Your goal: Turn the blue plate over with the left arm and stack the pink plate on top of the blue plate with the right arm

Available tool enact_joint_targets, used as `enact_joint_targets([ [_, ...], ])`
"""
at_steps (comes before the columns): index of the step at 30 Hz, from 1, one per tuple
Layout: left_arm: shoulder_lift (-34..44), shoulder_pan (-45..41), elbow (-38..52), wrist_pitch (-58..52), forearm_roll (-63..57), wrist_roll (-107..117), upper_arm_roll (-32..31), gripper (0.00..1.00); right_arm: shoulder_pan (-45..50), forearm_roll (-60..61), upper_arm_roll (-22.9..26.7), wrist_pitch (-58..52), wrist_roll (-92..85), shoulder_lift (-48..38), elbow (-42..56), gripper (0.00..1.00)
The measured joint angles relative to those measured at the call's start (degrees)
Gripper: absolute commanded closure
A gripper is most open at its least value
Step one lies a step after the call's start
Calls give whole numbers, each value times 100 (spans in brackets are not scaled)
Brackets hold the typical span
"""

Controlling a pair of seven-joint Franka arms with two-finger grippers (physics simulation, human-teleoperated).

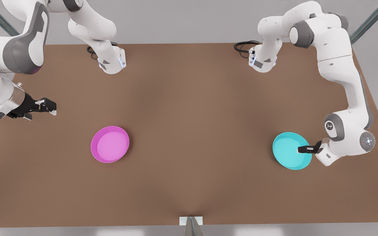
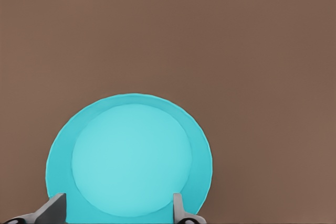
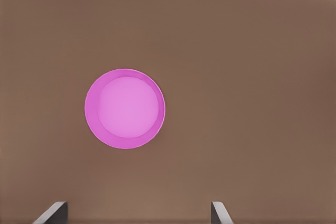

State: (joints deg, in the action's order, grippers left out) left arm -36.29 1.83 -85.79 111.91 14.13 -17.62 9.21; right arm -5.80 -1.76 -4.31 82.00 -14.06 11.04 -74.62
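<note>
A: What lies between the two dishes?
B: Bare brown table (image 1: 192,131); the pink plate (image 1: 110,144) and the blue plate (image 1: 289,151) sit well apart.

A: What crowds the blue plate?
B: The left gripper (image 1: 302,149), fingers (image 2: 178,207) spread, low over its rim on the front view's right. Other sides are open.

A: And the pink plate?
B: Free all round; the right gripper (image 1: 49,107), open, hangs well apart towards the front view's left.
</note>
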Motion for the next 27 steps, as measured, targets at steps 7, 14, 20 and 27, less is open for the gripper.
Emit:
enact_joint_targets([
  [7, -491, 714, -3, 253, 1099, -708, 54, 4, 6, 0, -5, 0, 0, 39, 0, 0],
  [14, -834, 1153, 311, 57, 1602, -800, 81, 19, 9, 1, -26, 0, 0, 39, 0, 0],
  [20, -819, 1154, -142, 130, 1670, -906, 102, 42, 9, 9, -26, 0, 0, 48, 0, 0],
  [27, -959, 1152, -149, 182, 1660, -949, 95, 48, 12, 9, -26, 7, 0, 48, 0, 0],
])
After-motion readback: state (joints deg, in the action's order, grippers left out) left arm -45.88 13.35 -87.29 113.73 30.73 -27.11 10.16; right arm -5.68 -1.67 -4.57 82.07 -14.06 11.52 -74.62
